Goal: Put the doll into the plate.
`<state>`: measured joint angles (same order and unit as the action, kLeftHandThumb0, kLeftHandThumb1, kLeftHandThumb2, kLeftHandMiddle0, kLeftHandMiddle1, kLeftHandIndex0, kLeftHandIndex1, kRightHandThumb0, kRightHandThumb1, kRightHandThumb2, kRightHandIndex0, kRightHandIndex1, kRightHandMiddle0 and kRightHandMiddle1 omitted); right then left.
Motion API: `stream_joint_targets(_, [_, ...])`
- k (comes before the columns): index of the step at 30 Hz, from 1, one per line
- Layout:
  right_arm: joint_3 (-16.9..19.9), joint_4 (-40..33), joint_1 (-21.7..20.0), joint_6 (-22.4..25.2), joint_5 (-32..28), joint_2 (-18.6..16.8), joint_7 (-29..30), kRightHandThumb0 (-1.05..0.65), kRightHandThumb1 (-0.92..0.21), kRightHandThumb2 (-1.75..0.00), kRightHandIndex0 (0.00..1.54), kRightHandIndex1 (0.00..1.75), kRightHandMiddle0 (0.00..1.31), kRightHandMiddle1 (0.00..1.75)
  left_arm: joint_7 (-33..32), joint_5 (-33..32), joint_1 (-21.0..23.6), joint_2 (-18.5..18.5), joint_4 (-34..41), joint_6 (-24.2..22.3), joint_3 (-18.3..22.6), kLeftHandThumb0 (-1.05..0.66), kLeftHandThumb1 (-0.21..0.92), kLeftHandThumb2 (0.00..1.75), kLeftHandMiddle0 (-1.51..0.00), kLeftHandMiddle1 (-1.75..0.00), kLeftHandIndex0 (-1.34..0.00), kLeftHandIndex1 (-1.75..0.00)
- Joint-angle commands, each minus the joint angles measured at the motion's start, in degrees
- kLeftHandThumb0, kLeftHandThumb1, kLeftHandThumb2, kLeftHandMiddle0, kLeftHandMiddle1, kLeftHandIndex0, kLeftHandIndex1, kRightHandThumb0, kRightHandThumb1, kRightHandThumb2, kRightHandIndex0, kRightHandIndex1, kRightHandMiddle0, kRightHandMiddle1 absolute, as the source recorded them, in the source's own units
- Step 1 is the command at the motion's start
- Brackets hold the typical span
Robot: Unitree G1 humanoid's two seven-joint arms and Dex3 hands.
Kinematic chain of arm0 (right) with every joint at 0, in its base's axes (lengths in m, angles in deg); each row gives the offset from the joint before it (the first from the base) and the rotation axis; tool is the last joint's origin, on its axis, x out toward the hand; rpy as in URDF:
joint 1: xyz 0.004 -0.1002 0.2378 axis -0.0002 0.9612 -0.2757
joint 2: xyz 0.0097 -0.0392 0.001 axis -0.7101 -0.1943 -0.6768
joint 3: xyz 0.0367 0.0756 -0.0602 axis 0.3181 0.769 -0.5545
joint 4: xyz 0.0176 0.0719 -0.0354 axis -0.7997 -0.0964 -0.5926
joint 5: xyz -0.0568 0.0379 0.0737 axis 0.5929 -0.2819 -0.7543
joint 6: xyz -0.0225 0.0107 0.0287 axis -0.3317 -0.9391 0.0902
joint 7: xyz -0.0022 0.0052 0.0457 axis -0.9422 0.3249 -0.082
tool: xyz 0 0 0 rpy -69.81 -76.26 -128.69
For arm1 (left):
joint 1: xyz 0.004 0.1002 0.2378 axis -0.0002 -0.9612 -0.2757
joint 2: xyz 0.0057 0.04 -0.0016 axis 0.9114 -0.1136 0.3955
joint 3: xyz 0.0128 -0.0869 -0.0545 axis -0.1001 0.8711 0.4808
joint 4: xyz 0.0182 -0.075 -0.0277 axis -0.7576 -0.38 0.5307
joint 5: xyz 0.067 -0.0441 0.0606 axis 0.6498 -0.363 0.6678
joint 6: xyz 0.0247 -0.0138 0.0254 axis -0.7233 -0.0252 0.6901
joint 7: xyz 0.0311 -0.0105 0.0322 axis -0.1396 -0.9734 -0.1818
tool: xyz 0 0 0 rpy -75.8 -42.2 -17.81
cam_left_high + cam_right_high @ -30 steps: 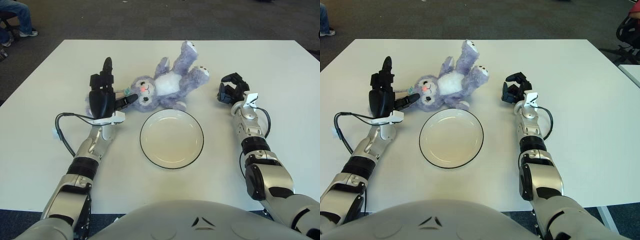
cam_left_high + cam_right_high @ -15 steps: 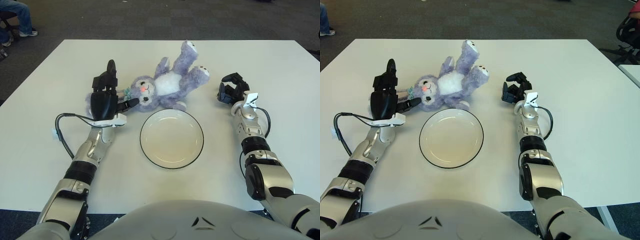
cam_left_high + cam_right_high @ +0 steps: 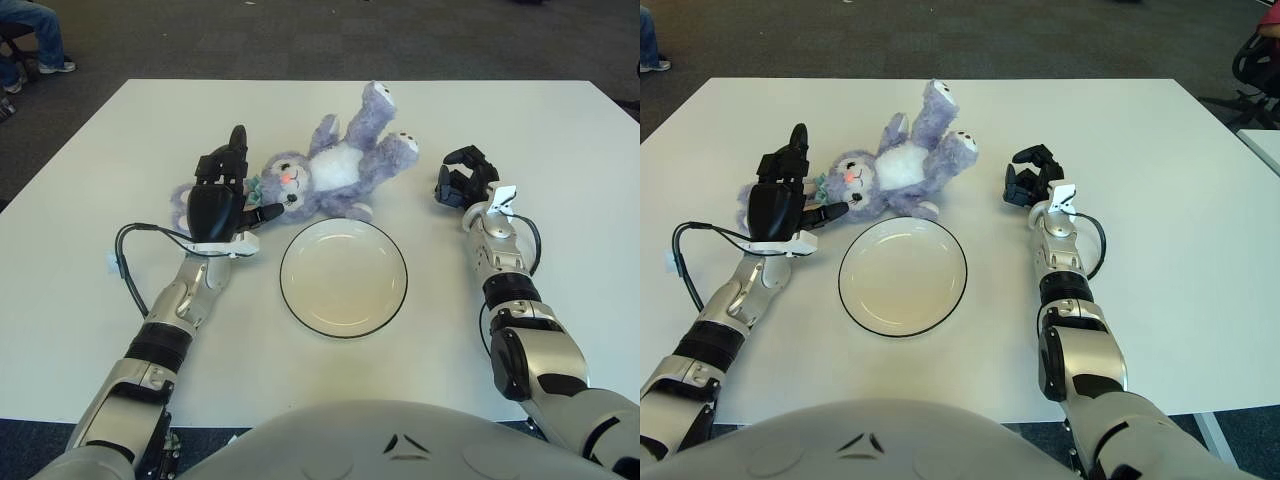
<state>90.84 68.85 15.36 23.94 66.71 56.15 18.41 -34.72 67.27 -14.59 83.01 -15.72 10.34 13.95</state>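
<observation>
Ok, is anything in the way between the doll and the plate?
Nothing visible. The doll lies just behind the plate, with only bare table between them. The left hand is at the doll's head; the right hand shows right of it.

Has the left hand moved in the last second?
Yes. The left hand has shifted to the robot's right, closer to the doll's head and to the plate, which stayed put. Its fingers are spread beside the head.
</observation>
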Motion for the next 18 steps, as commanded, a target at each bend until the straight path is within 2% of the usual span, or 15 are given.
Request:
stream_joint_targets(1, [0.14,2.32,3.13,3.36,-0.09,-0.84,-0.06,-0.01,-0.32,-1.31,0.62,1.75,0.40,1.68,3.63,-1.72,-2.18,0.60,-0.40,1.05,-1.10,-1.05,0.92,0.46,-0.20,-0.52,0.00,-0.09])
stream_joint_targets(6, [0.12,2.22,3.20,3.36,-0.04,-0.79,0.01,-0.01,-0.32,-1.30,0.62,1.75,0.40,1.68,8.38,-3.67,-2.71,1.32,1.43,2.12,-1.10,-1.03,0.92,0.36,-0.20,-0.43,0.00,-0.06])
stream_joint_targets(10, [0.12,2.25,3.24,3.17,0.04,-0.80,0.17,-0.01,-0.32,-1.30,0.62,1.75,0.39,1.68,13.90,-6.36,-2.96,2.50,2.99,4.06,-1.17,-1.03,0.92,0.32,-0.23,-0.35,0.00,-0.10])
stream_joint_targets(13, [0.22,2.32,3.23,3.07,-0.05,-0.79,0.19,-0.01,-0.32,-1.30,0.62,1.75,0.40,1.68,16.85,-8.09,-2.74,2.94,3.89,5.30,-0.94,-1.04,0.92,0.31,-0.18,-0.77,0.00,-0.19])
stream_joint_targets(14, [0.26,2.35,3.23,3.06,-0.10,-0.76,0.15,-0.01,-0.32,-1.30,0.62,1.75,0.40,1.68,18.09,-8.91,-2.42,3.11,4.01,5.90,-0.87,-1.04,0.92,0.31,-0.14,-0.99,0.00,-0.22])
stream_joint_targets(16, [0.32,2.39,3.22,3.05,-0.15,-0.74,0.10,-0.01,-0.32,-1.30,0.62,1.75,0.41,1.67,19.94,-10.21,-2.11,3.24,4.11,6.78,-0.62,-1.05,0.92,0.33,-0.17,-1.36,0.00,-0.25])
stream_joint_targets(18, [0.35,2.42,3.21,3.05,-0.16,-0.74,0.08,-0.01,-0.32,-1.30,0.62,1.75,0.41,1.66,21.47,-11.57,-2.05,3.18,4.15,7.42,-0.26,-1.05,0.92,0.35,-0.19,-1.59,0.00,-0.27])
